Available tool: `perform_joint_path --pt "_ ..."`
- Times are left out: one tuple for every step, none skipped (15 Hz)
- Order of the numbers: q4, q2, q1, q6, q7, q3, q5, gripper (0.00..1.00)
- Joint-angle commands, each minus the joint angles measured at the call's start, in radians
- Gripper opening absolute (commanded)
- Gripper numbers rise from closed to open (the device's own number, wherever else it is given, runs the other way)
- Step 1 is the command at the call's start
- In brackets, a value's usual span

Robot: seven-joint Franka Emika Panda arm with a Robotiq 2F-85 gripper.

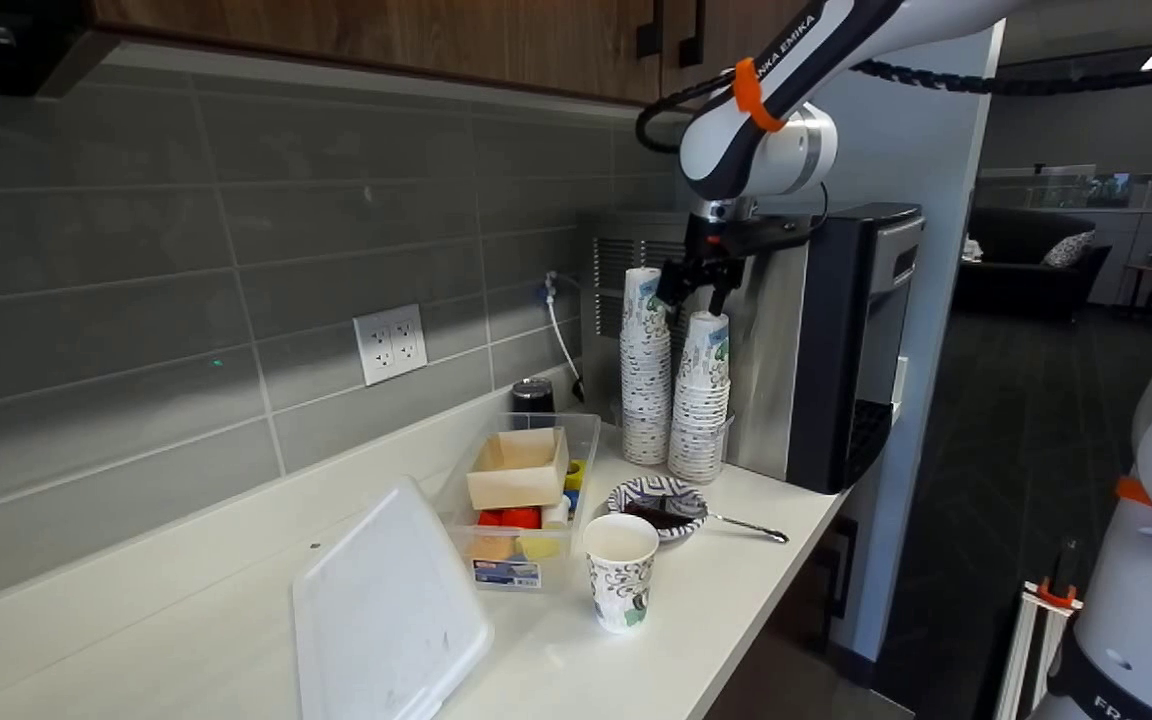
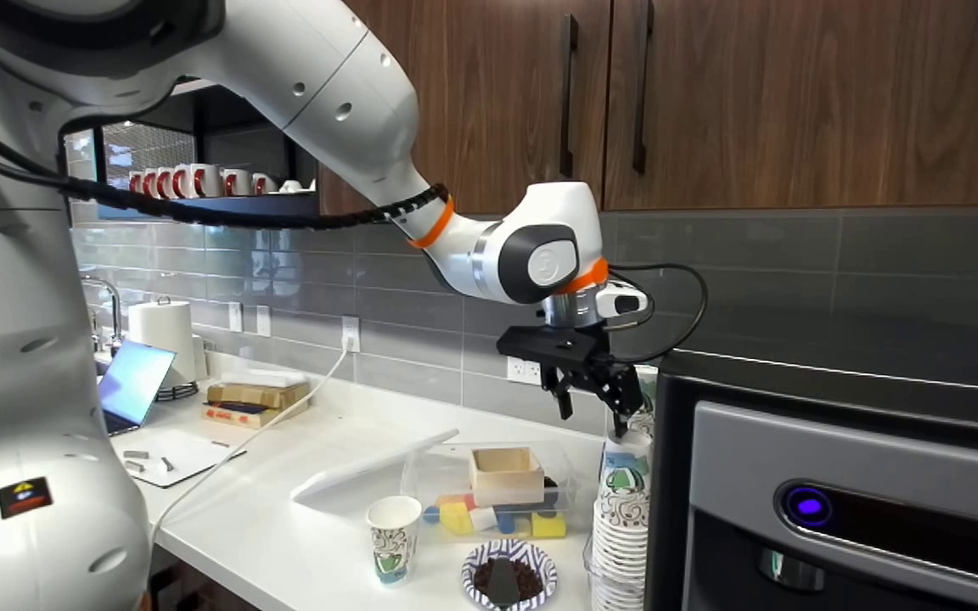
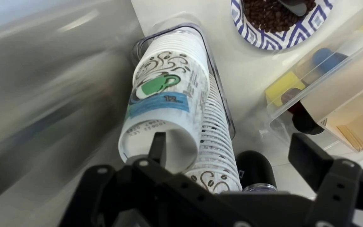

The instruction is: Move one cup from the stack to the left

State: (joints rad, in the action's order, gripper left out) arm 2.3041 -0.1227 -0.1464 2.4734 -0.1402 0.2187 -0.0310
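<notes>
Two tall stacks of upside-down white printed paper cups stand beside the ice machine. The top cup [image 3: 165, 88] of the shorter stack shows a green mug print and a blue band; it also shows in both exterior views [image 1: 704, 352] [image 2: 625, 485]. The taller stack [image 1: 646, 370] is behind it [image 3: 216, 142]. A single white cup [image 1: 621, 580] with dark swirls stands upright on the counter, also [image 2: 393, 539] in an exterior view. My gripper [image 3: 232, 146] is open and empty above the stacks [image 1: 696, 298] [image 2: 592, 416]. One finger is over the shorter stack's hollow top; whether it touches is unclear.
A patterned bowl [image 3: 282, 42] of coffee beans with a scoop lies near the stacks. A clear bin [image 1: 576, 560] with blocks and a wooden box stands beside it. A white lid [image 1: 391, 610], a dark tumbler [image 3: 254, 170] and the ice machine [image 1: 851, 340] are close.
</notes>
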Motion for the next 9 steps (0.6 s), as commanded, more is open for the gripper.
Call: perform_joint_path --pt "-0.022 0.023 -0.017 0.009 0.023 -0.013 -0.028 1.00" --pt "-0.022 0.025 -0.017 0.011 0.022 -0.014 -0.030 1.00" --pt "-0.022 0.026 -0.017 0.010 0.020 -0.014 -0.032 0.80" --pt "-0.022 0.027 -0.018 0.009 0.021 -0.014 -0.035 0.73" --pt "-0.021 0.027 -0.018 0.009 0.020 -0.013 -0.037 0.66" --pt "-0.020 0.027 -0.018 0.011 0.020 -0.013 -0.039 0.58" --pt "-0.019 0.027 -0.018 0.011 0.021 -0.013 -0.041 0.49" --pt "-0.019 0.027 -0.019 0.011 0.021 -0.013 -0.042 0.42" --pt "-0.019 0.026 -0.019 0.011 0.020 -0.012 -0.042 0.33"
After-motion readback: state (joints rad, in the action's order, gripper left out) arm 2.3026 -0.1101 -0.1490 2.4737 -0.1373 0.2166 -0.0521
